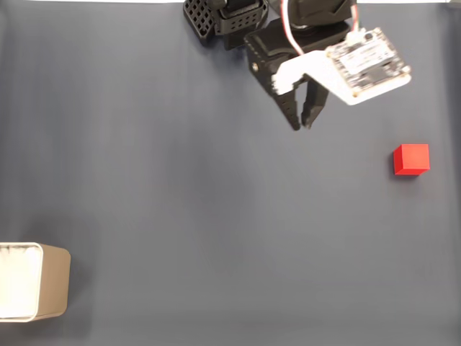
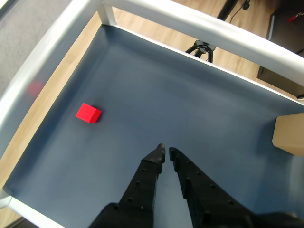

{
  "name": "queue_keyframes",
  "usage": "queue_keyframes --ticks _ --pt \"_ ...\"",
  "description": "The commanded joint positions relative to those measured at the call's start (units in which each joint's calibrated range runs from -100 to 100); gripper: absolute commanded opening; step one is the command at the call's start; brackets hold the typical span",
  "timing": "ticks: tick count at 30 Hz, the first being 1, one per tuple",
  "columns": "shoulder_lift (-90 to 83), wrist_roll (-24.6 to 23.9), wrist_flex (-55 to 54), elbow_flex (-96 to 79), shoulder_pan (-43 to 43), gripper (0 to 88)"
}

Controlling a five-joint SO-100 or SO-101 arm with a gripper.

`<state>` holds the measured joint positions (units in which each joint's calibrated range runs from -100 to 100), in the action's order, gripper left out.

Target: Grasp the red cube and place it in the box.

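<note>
The red cube [image 1: 411,158] lies on the dark mat at the right side of the fixed view; in the wrist view the red cube [image 2: 88,113] sits to the left, ahead of the fingers. The box [image 1: 34,281], tan with a white inside, stands at the lower left corner of the fixed view, and a tan corner of the box [image 2: 289,134] shows at the right edge of the wrist view. My gripper [image 1: 303,124] hangs above the mat near the top centre, well left of the cube. In the wrist view the gripper [image 2: 166,153] has its fingertips nearly touching, with nothing between them.
A dark blue-grey mat [image 1: 216,216] covers the work surface. In the wrist view a white frame rail [image 2: 199,23] borders the mat, with a wooden floor and a black tripod [image 2: 202,47] beyond it.
</note>
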<state>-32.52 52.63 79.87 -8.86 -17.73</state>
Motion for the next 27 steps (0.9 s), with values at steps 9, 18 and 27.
queue_keyframes --ticks 9,18,27 --pt "-0.2 0.5 -3.9 -1.5 -7.1 0.0" --pt "0.8 0.5 -7.2 -3.6 -11.0 0.0" --pt "0.9 0.5 -10.9 -6.4 -15.4 0.0"
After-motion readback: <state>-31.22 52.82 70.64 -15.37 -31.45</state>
